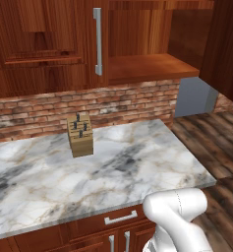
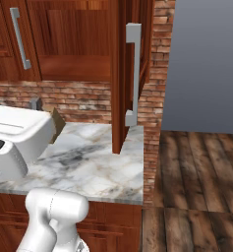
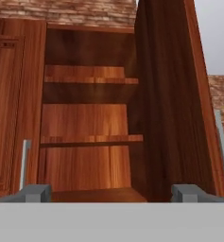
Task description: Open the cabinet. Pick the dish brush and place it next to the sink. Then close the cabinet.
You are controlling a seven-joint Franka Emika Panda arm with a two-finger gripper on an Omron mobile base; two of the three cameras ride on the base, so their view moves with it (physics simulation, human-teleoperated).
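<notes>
A: Cabinet (image 3: 90,118) first, then: its right door (image 3: 172,104) is swung wide open, the left one (image 1: 96,44) is shut. How does the end effector (image 3: 111,193) stand?

B: In the hand view its two grey fingertips (image 3: 34,193) rise far apart at the bottom, spread as wide as they go. Nothing sits between them and they touch nothing.

A: What does it face?

B: The open right half of the cabinet. Past the tips is the bottom board, then two wooden shelves (image 3: 87,140) one above the other, all bare wood as far as I can see. The open door stands edge-on to the right of the opening.

A: And the handles?

B: The closed door's long silver bar (image 1: 98,42) runs upright near its right edge. In the right base view the open door juts out toward the camera over the surface (image 2: 88,167), with its own bar handle (image 2: 133,74) on the outward face.

A: Where is the cabinet in the room?

B: On the wall above a band of red brick (image 1: 88,110), over the marbled surface. A wooden knife block (image 1: 80,135) with dark handles stands on that surface near the brick, below the closed door and a little left of its handle. Under the surface are fronts with short silver handles (image 1: 120,218).

A: The dish brush?

B: I cannot make one out on the shelves.
</notes>
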